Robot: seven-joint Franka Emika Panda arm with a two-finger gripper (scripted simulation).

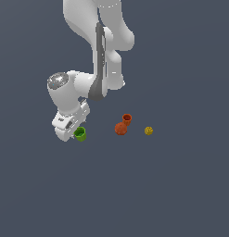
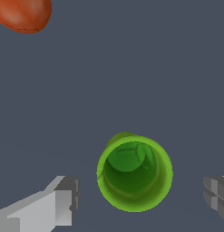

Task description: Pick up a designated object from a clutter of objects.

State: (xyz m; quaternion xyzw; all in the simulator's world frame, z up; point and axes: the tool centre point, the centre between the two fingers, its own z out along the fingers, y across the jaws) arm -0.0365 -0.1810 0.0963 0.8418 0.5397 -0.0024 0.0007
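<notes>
On the plain slate-grey floor your gripper (image 2: 140, 199) stands spread wide around the green cup (image 2: 134, 173), fingers (image 2: 63, 201) not touching it.

No text, label, brand, number or sign could be read in either view. The green cup (image 2: 134, 173), the orange-red cup (image 1: 127, 119), the orange-red lump (image 1: 120, 129) and the yellow lump (image 1: 149, 131) all bore plain, unmarked colour. The white arm (image 1: 95, 55) and the gripper (image 2: 140, 199) carried no lettering, and the dark surface (image 1: 181, 185) around the green cup was unmarked.
</notes>
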